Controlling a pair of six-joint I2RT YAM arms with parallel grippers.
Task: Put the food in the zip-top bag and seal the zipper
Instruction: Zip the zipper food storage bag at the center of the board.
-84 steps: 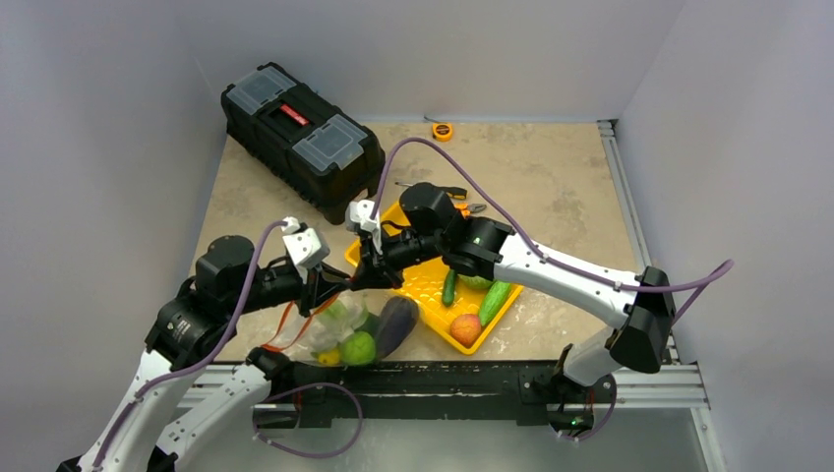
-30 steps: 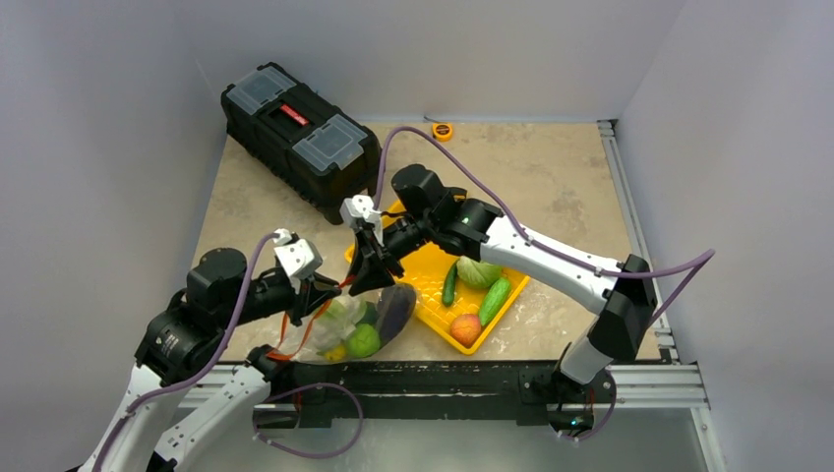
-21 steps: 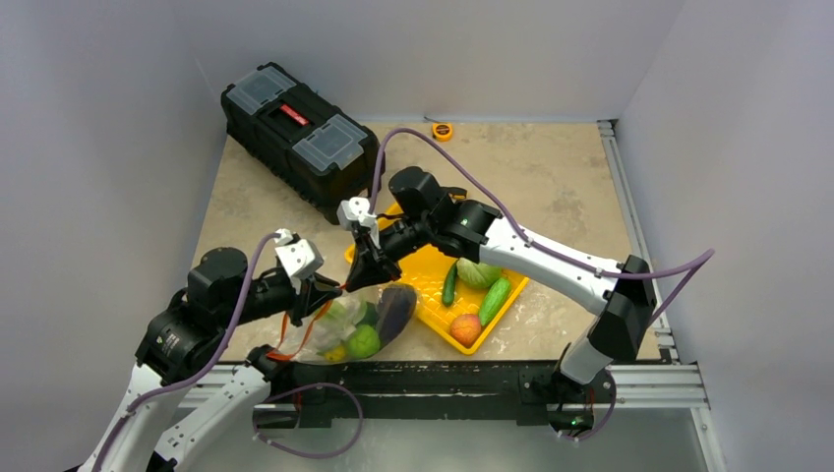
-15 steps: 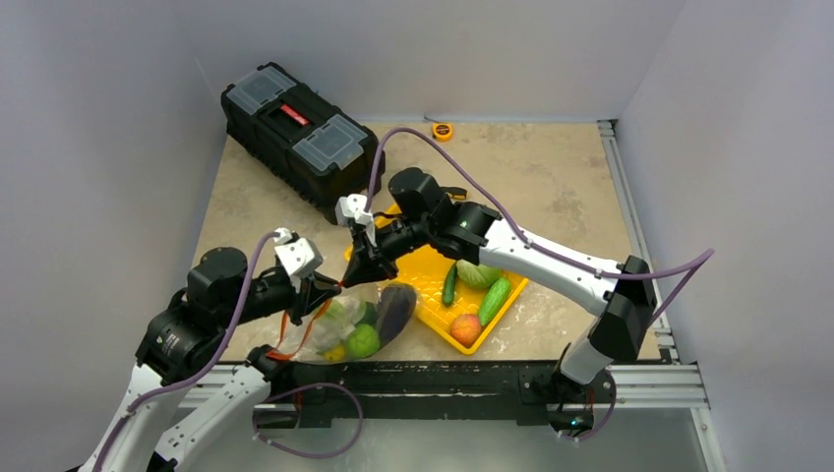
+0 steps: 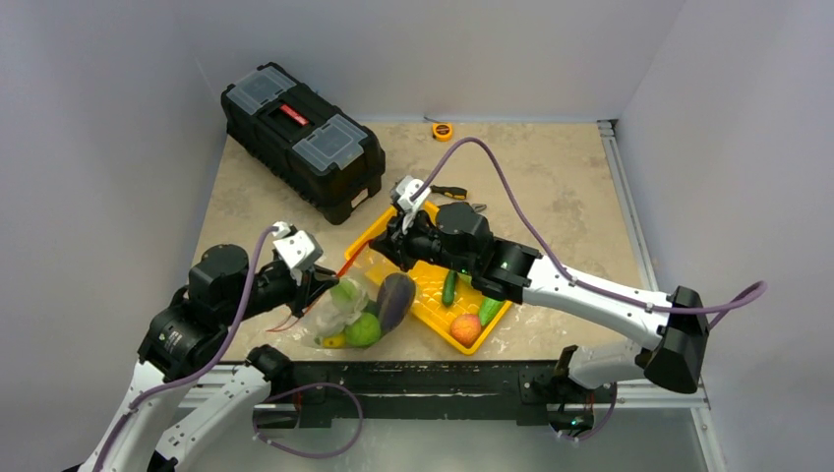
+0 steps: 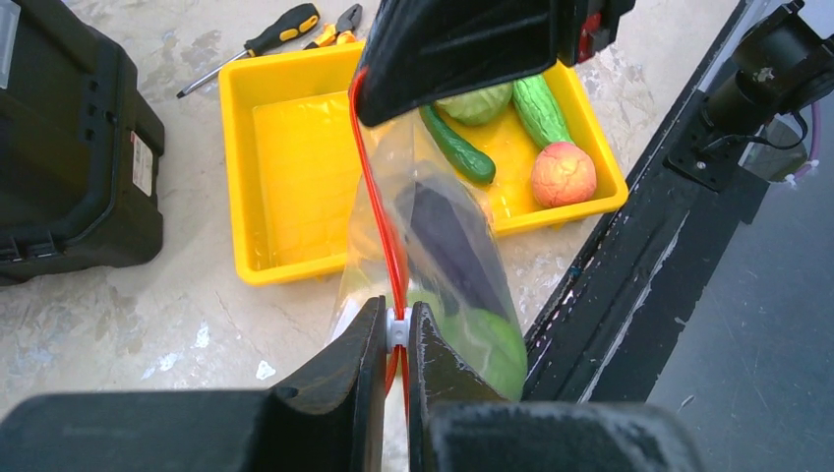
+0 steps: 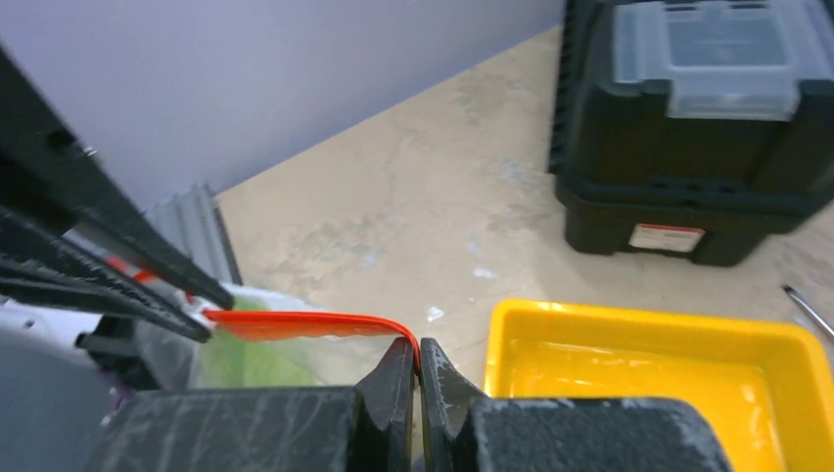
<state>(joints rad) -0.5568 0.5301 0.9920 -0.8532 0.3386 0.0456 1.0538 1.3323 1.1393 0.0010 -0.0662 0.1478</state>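
Zip-top bag (image 6: 433, 177): strung between both pincers over the front-left of the surface (image 5: 551, 177), lower end sagging toward the near edge, eggplant (image 6: 447, 241) and green round fruit (image 6: 492, 339) visible through the film. Biggest hazard there: all that weight hung from one thin strip, so liable to tear free, drop and spill past the edge on any loosening of a grip.

Next, yellow tray (image 6: 241, 177), just beside the bag, holding cabbage (image 6: 477, 101), two cucumbers (image 6: 457, 147) and peach (image 6: 564, 174). To close the mouth now would shut those four out.

Then the eggplant, lying long and high toward the mouth. Could jam the closure or get pinched in it.

Left pincer (image 6: 396, 324): clenched on the zipper (image 6: 379, 216) at a small white piece (image 6: 396, 330), perhaps the slider, hard to tell. Right pincer (image 7: 415, 354): clenched on the far end of the same strip. Drawn nearly straight between the two. Pulled apart too hard, apt to slip from the narrow tips or stretch; left too slack, prone to buckle, tracks misaligned.
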